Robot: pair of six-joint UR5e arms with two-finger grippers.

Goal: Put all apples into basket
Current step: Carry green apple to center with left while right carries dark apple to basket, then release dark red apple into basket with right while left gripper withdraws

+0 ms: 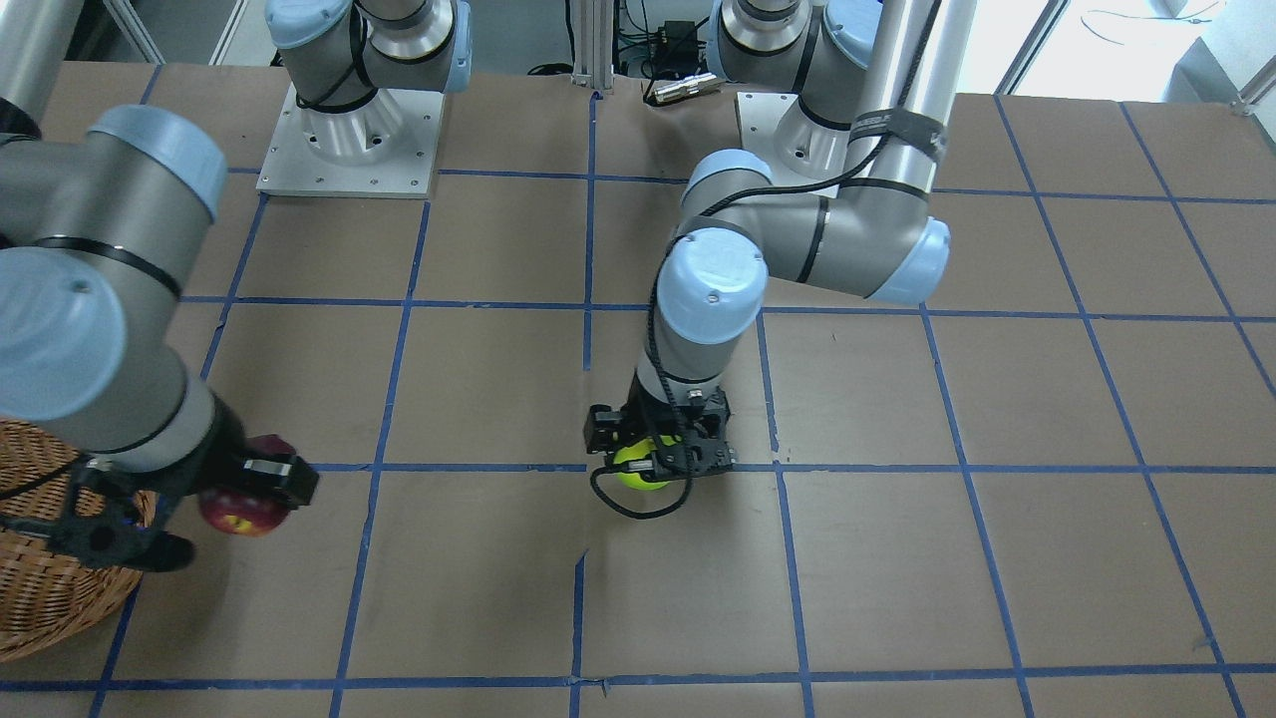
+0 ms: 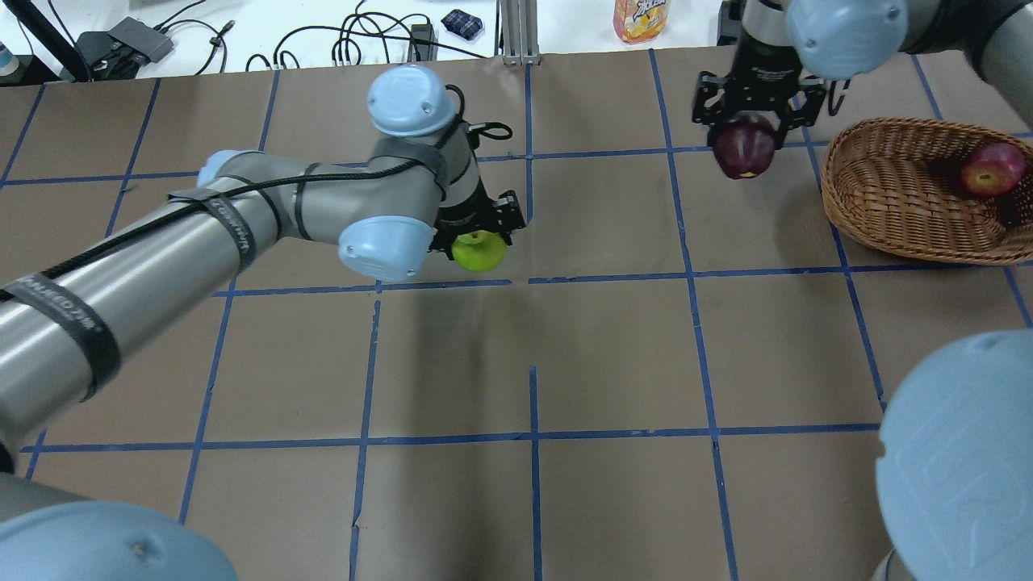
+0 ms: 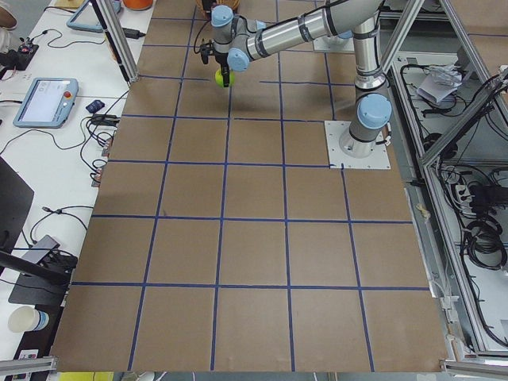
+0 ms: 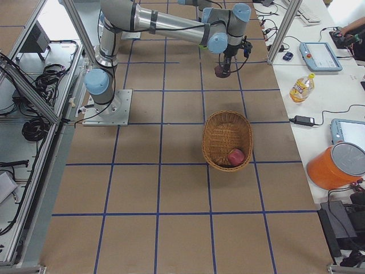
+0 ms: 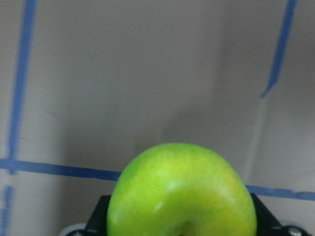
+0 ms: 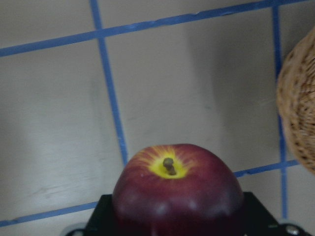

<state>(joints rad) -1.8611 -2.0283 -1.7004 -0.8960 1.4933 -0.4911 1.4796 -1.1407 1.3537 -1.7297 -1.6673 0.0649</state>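
My left gripper [image 2: 480,242] is shut on the yellow-green apple [image 2: 478,250], held above the table near its middle; the apple also shows in the front view [image 1: 641,467] and the left wrist view [image 5: 182,191]. My right gripper [image 2: 754,133] is shut on the dark maroon apple [image 2: 744,148], held above the table just left of the wicker basket [image 2: 888,202]; the right wrist view shows this apple [image 6: 177,194] with its yellow stem end and the basket's rim [image 6: 298,108] at the right. The streaky red apple [image 2: 991,169] lies inside the basket.
The table is brown paper with a blue tape grid. A juice bottle [image 2: 641,18] and cables lie beyond the far edge. The arm bases [image 1: 349,140] stand at the robot's side of the table.
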